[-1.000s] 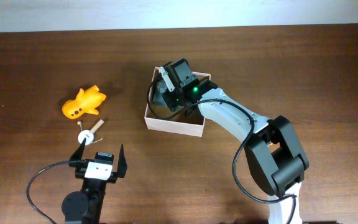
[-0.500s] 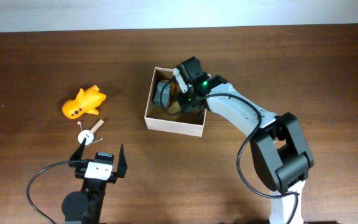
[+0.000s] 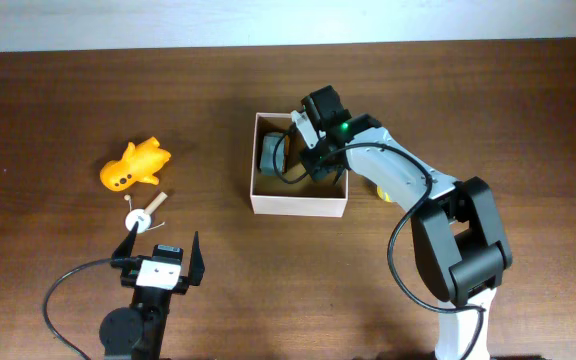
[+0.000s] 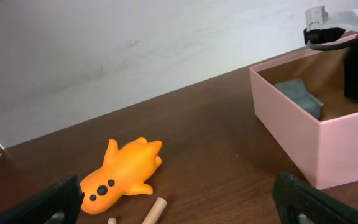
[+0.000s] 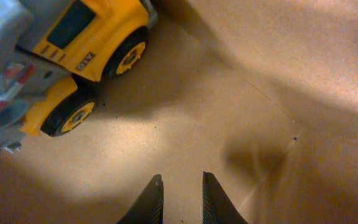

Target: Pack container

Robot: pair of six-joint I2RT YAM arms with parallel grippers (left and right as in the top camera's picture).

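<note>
The container (image 3: 298, 205) is a square white-walled box with a tan floor, in the middle of the table. A grey and yellow toy truck (image 3: 271, 152) lies in its left part. My right gripper (image 3: 313, 160) reaches down inside the box, to the right of the truck. In the right wrist view its jaws (image 5: 182, 186) are slightly open and empty over the bare box floor (image 5: 229, 106), with the truck (image 5: 61, 56) at the upper left. My left gripper (image 3: 158, 258) stands wide open near the front edge, holding nothing.
An orange animal toy (image 3: 135, 165) (image 4: 126, 168) lies left of the box. A small wooden peg (image 3: 146, 214) (image 4: 153, 210) lies between that toy and my left gripper. Something small and yellow (image 3: 381, 192) shows on the table behind the right arm.
The container has slid to the right and turned square to the table, with my right gripper inside it moving the same way. The left arm has stayed still.
</note>
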